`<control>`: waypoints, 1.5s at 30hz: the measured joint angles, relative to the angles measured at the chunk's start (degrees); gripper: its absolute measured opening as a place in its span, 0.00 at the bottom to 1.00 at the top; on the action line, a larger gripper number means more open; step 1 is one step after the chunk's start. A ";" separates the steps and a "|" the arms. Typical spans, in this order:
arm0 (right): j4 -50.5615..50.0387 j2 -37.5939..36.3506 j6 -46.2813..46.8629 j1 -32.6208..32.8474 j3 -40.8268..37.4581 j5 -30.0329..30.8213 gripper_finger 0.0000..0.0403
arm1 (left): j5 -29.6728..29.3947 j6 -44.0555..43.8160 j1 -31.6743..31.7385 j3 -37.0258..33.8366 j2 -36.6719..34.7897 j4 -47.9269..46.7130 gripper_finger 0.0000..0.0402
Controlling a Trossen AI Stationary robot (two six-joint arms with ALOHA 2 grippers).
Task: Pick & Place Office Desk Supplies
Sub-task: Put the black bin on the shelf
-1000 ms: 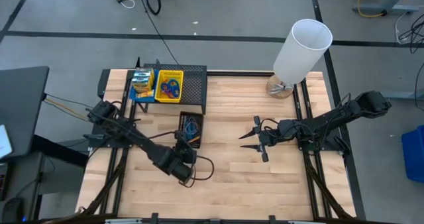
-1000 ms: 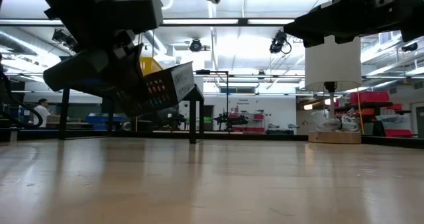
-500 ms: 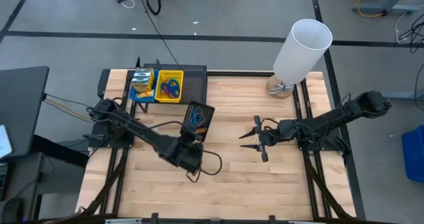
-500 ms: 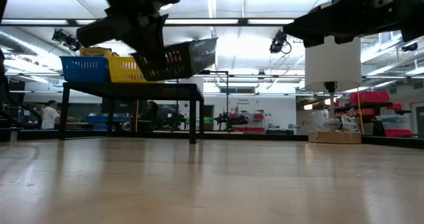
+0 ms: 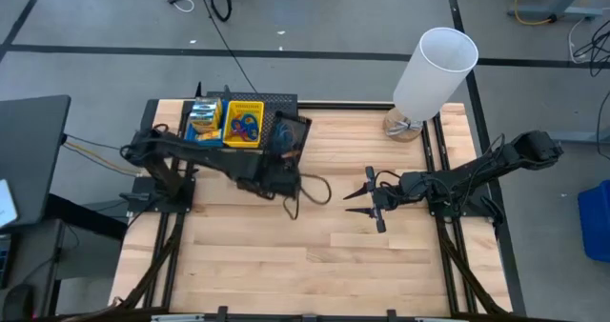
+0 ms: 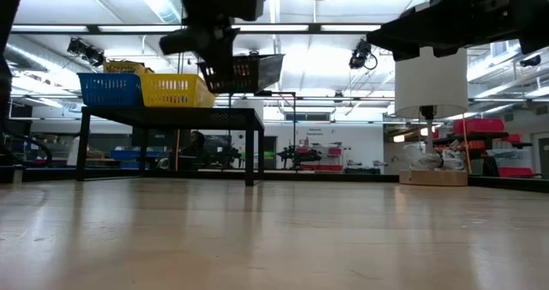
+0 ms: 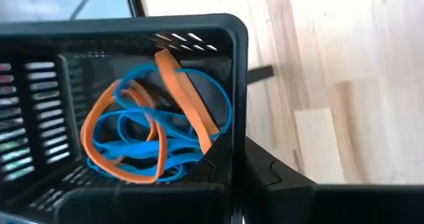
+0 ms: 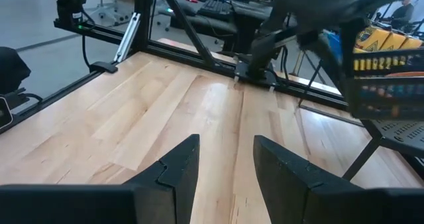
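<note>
The left gripper (image 5: pixel 276 170) — clamped on the black bin (image 5: pixel 289 136) of loops (image 7: pixel 152 134) — holds it tilted just beside the yellow bin (image 5: pixel 243 123), above the rack (image 5: pixel 276 112); the right gripper (image 5: pixel 360 200) waits open, well apart.

Wooden plank tabletop (image 5: pixel 315 265), framed in black rails. A black wire-mesh rack (image 5: pixel 276 122) stands at the far left corner; its top carries a blue bin (image 5: pixel 204 122) and a yellow bin (image 5: pixel 243 124) side by side. A tall white cylinder (image 5: pixel 434 72) on a round base stands at the far right corner.
</note>
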 joint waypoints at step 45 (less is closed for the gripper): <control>0.05 0.00 -0.55 0.00 0.00 -0.07 0.38 | 26.74 11.07 21.42 -0.01 -3.76 3.54 0.36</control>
